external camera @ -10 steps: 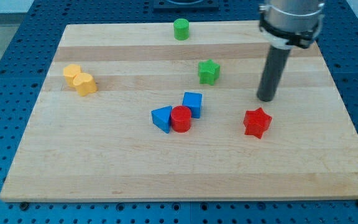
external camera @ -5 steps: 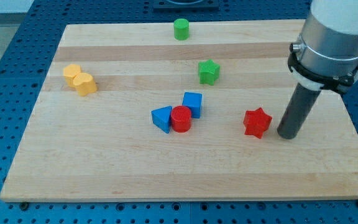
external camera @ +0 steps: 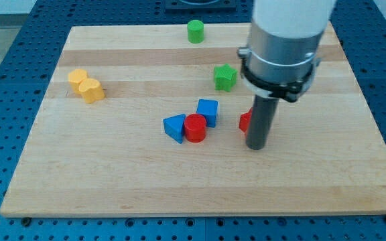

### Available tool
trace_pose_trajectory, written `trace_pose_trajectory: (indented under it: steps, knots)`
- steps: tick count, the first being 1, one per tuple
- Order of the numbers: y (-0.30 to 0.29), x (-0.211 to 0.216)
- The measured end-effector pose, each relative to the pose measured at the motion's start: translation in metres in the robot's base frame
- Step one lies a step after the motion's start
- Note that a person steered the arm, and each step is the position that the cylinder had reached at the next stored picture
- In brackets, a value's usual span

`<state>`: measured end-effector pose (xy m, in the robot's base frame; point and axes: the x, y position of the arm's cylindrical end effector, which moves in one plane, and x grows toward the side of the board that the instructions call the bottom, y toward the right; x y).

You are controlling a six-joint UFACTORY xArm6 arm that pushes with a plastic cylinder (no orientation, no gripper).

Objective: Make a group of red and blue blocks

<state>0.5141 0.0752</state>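
Note:
A red cylinder (external camera: 195,127) sits near the board's middle, touching a blue triangular block (external camera: 175,127) on its left and a blue cube (external camera: 208,111) at its upper right. A red star block (external camera: 245,121) lies to their right, mostly hidden behind my rod; only its left edge shows. My tip (external camera: 256,146) rests on the board just right of and slightly below that red block, touching or nearly touching it.
A green star block (external camera: 224,77) lies above the group, and a green cylinder (external camera: 195,31) stands near the view's top edge. Two yellow blocks (external camera: 86,85) sit together at the view's left. The wooden board (external camera: 112,181) lies on a blue perforated table.
My tip swung from above the red star down around its right side, then moved left. The red star has slid left, toward the red and blue cluster.

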Motion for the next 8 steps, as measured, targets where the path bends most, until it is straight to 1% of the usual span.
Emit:
trace_pose_trajectory:
  steps: [1, 2, 3, 4, 5, 7, 8]
  knots:
    - [-0.007, 0.0]
    - [0.095, 0.009]
    - [0.139, -0.015]
    - [0.134, -0.044]
    - [0.115, -0.04]
    - [0.053, -0.015]
    - [0.024, -0.015]
